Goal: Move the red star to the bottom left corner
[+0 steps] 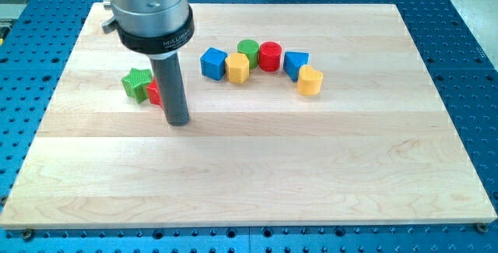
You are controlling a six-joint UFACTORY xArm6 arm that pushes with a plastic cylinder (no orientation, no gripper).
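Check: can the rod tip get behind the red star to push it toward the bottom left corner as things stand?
Probably, after repositioning. My tip sits at the red star's lower right, and the green star touches its left. The board toward the view's bottom left looks free.

Wooden board (257,167) carries 8 blocks: green star (136,82), red star (154,92), 6 clustered upper middle.
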